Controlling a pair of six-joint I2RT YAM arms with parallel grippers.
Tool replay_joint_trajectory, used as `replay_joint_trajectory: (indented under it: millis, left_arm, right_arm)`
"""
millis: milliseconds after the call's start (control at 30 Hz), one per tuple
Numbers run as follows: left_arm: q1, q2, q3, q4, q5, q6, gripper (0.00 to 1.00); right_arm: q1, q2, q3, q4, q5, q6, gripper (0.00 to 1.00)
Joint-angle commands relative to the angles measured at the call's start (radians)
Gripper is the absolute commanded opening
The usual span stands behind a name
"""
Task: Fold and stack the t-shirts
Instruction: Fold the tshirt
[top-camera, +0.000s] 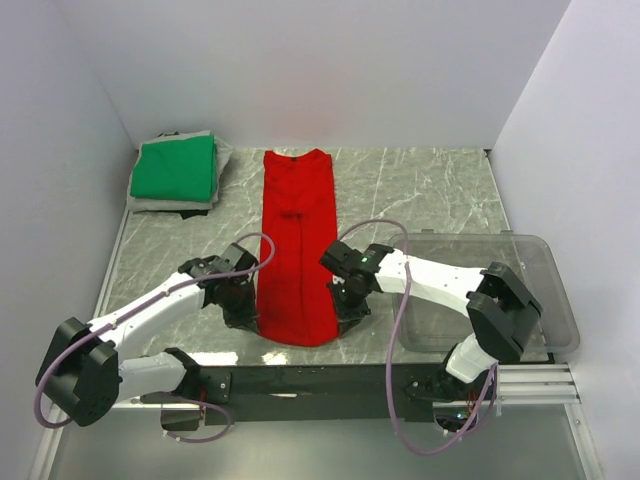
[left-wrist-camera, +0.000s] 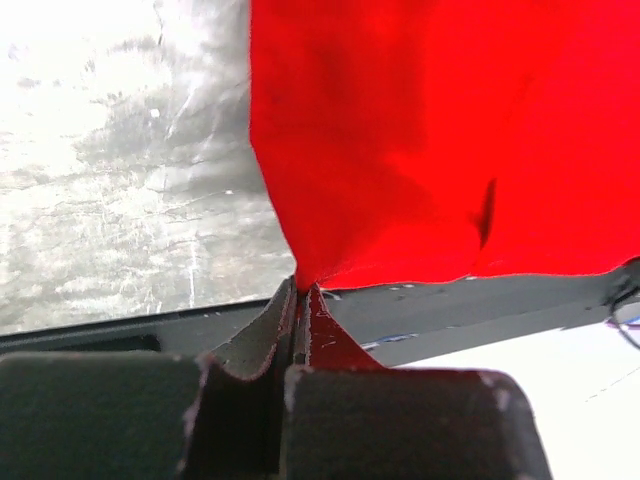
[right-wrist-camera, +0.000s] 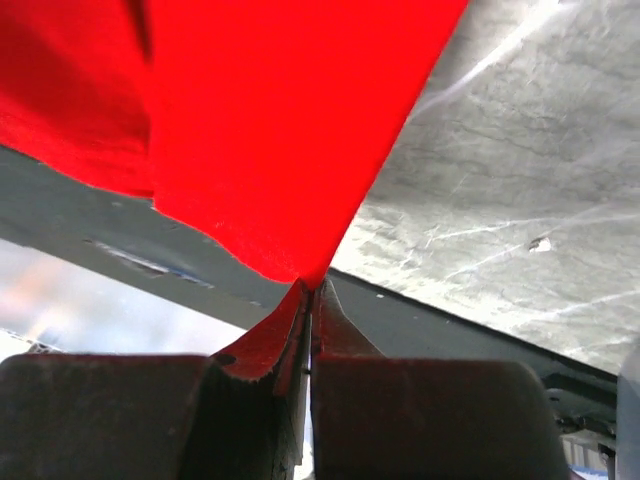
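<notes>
Grey marbled stone forms the table (top-camera: 420, 190), boxed in by plain white walls (top-camera: 330, 70) on three sides. At its centre lies the red t-shirt (top-camera: 297, 250), folded lengthwise into a narrow strip that runs from 12 o'clock, where the collar sits, down to 6 o'clock, where its hem reaches close to the black rail (top-camera: 330, 380) carrying the arm bases. The left tool (top-camera: 256, 322) sits at the strip's 7 o'clock corner and the right tool (top-camera: 338, 316) at its 5 o'clock corner, one on each side of the hem. Seen from the left wrist, the fingers (left-wrist-camera: 255, 345) are pressed tight together with a point of red cloth pinched between their tips, so this tool is clenched on the red t-shirt; the fabric fans upward from the pinch and the table shows at 9 o'clock of it. Seen from the right wrist, the picture is mirrored: the fingers (right-wrist-camera: 345, 335) are closed on a corner of the same cloth, which spreads up toward 11 o'clock, with table at 2 o'clock. The green t-shirt (top-camera: 176, 168) rests folded at 10 o'clock of the table, on top of a grey cloth (top-camera: 160, 204) and well apart from the red one. A clear plastic bin (top-camera: 556, 300) stands at 4 o'clock, beside the right arm.
</notes>
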Motion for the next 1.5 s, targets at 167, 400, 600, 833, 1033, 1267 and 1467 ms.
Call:
replay_joint_trajectory:
  millis: [167,400,600,833,1033,1267,1467]
  left_arm:
    - [0.023,0.027,0.211,-0.088,-0.107,0.019,0.0]
    - [0.112,0.099,0.312,-0.068,-0.115,0.099,0.0]
    - [0.169,0.205,0.393,0.025,-0.067,0.136,0.0]
    - [0.255,0.332,0.499,0.108,-0.043,0.176,0.0]
    - [0.306,0.489,0.611,0.166,0.01,0.207,0.0]
    - [0.381,0.645,0.769,0.215,0.039,0.224,0.0]
    - [0.433,0.745,0.875,0.245,0.109,0.213,0.0]
  right_arm:
    - [-0.01,-0.05,0.157,-0.124,0.123,0.017,0.0]
    - [-0.069,-0.001,0.281,-0.147,0.197,-0.014,0.0]
    - [-0.134,0.096,0.413,-0.156,0.238,-0.069,0.0]
    - [-0.207,0.251,0.6,-0.17,0.27,-0.138,0.0]
    - [-0.264,0.38,0.723,-0.169,0.299,-0.178,0.0]
    - [-0.336,0.524,0.896,-0.156,0.303,-0.19,0.0]
    - [-0.382,0.657,1.077,-0.178,0.304,-0.196,0.0]
